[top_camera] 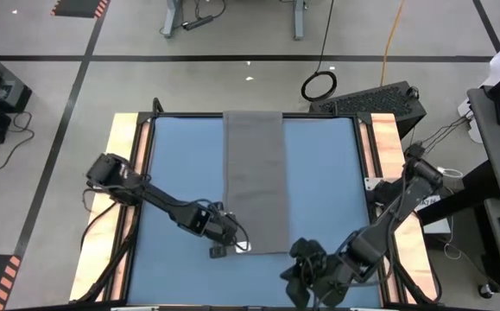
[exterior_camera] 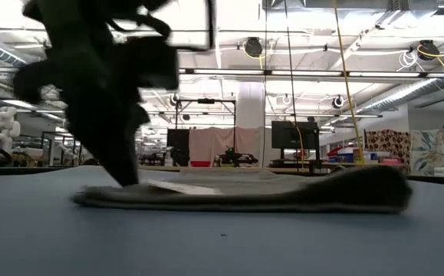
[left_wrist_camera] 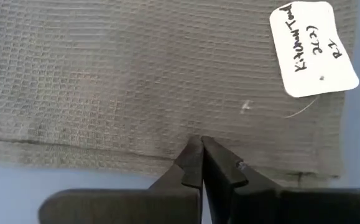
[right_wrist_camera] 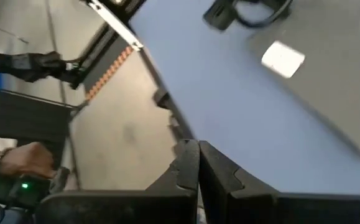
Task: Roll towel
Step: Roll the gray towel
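The dark grey towel [top_camera: 254, 173] lies folded in a long strip on the blue tabletop, running from the far edge toward the near edge. Its white tag [left_wrist_camera: 313, 50] lies on top at the near end. My left gripper [top_camera: 231, 245] is shut, its tips at the towel's left long edge near the near end [left_wrist_camera: 199, 142]. In the low view it comes down onto the towel's left end [exterior_camera: 129, 182]. My right gripper [top_camera: 297, 278] is shut and empty at the table's near edge, right of the towel's near end. My left gripper sets its shut fingertips [left_wrist_camera: 192, 155] on the towel's hemmed left long edge [left_wrist_camera: 167, 155], close to the near corner. It comes from the table's left, slanting down. I see no cloth between the fingers. The towel lies flat on the table.
Bare blue tabletop [top_camera: 180, 164] lies on both sides of the towel strip. Wooden rails [top_camera: 124, 155] border the table's left and right sides. A monitor and cables [top_camera: 379, 99] stand beyond the far right corner. A person's hand [right_wrist_camera: 18, 158] shows off the table in the right wrist view.
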`<move>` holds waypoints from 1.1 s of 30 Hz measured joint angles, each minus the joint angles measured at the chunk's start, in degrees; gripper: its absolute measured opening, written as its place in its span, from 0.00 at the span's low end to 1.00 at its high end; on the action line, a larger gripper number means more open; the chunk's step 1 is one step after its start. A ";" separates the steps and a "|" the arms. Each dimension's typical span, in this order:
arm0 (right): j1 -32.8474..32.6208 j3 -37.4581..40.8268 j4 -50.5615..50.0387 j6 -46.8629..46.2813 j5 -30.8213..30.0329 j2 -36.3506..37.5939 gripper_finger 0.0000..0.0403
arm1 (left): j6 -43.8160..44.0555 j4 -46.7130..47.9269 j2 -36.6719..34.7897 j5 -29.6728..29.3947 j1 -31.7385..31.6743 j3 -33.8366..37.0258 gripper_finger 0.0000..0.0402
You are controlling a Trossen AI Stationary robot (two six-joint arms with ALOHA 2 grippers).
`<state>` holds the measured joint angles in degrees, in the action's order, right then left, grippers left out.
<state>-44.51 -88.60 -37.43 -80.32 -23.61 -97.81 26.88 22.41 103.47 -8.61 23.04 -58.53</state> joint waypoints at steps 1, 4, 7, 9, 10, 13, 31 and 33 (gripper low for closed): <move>-0.14 0.00 1.34 -0.42 0.01 -0.53 0.00 | -1.07 0.71 -1.31 0.01 0.22 0.10 0.02; -0.71 0.00 3.48 -1.31 -0.09 -1.77 0.00 | -1.85 1.25 -6.22 -0.77 0.35 -0.80 0.02; -0.64 0.00 3.64 -2.00 -0.07 -2.27 0.00 | -0.47 1.83 -9.25 -2.08 0.20 -0.80 0.02; -0.59 0.00 3.34 -1.68 -0.10 -2.40 0.00 | 0.88 2.06 -10.45 -2.71 0.24 -0.67 0.02; -0.58 0.00 3.11 -1.51 -0.10 -2.40 0.00 | 1.66 1.76 -11.05 -2.92 0.25 -0.69 0.02; -0.21 0.00 2.57 -0.53 0.19 -2.30 0.00 | 4.43 2.36 -11.79 -3.01 0.36 -0.76 0.02; 4.47 -0.02 -10.68 1.25 12.93 1.60 0.00 | 17.82 -4.52 -19.52 -9.01 3.09 -0.76 0.02; 4.64 0.00 -11.88 1.57 12.88 1.72 0.00 | 17.82 -4.59 -20.10 -9.02 2.81 -0.82 0.02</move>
<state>-39.87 -88.60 -49.30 -78.75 -10.73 -96.09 44.71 17.82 83.37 -17.63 25.85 -59.34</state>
